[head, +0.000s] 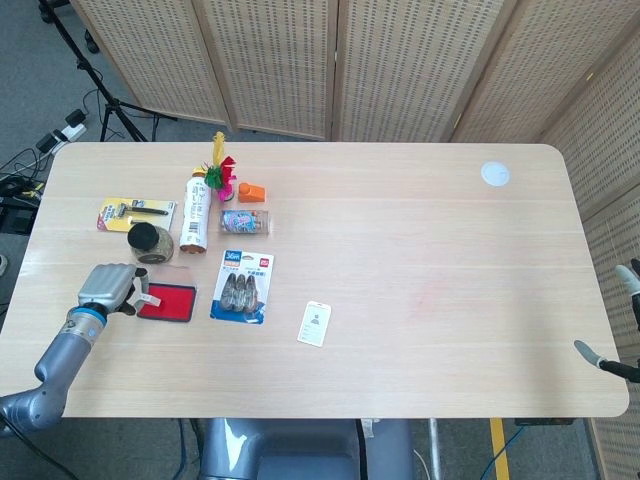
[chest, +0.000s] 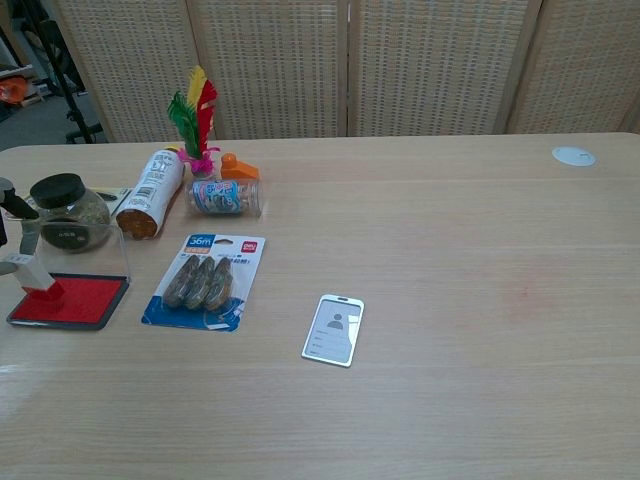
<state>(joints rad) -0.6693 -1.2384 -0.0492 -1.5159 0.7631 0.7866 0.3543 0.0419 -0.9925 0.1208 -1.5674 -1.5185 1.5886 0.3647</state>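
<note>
My left hand (head: 108, 287) sits at the table's left front and pinches a small white stamp with a red base (head: 149, 298). In the chest view the stamp (chest: 32, 273) rests on or just over the left end of the red ink pad (chest: 72, 301), and only dark fingertips (chest: 12, 205) of this hand show at the frame's edge. The pad (head: 168, 303) has a clear lid (chest: 85, 248) standing up behind it. My right hand (head: 622, 330) hangs off the table's right edge, fingers apart and holding nothing.
Behind the pad stand a black-lidded jar (head: 150, 241), a razor card (head: 135, 212), a lying bottle (head: 194, 212), a feather shuttlecock (head: 221, 170), an orange piece (head: 251, 192) and a small clear tube (head: 244, 222). A blue clip pack (head: 243, 286), a badge holder (head: 314, 323) and a white disc (head: 494, 173) lie further right.
</note>
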